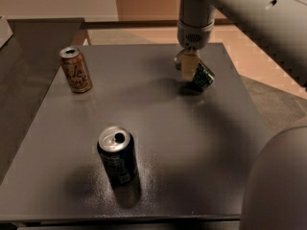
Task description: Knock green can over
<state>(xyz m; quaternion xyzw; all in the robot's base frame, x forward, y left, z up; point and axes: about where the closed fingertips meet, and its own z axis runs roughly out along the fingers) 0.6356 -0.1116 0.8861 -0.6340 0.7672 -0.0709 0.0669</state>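
Arm [249, 8] spans from top right, a pale grey link sloping up and left to the wrist [194, 25]. The wrist is vertical, pointing straight down. The gripper [190, 71] hangs below it, low over the far right part of the desk [158, 128]. Another rounded grey body part [280, 186] fills the bottom right corner.
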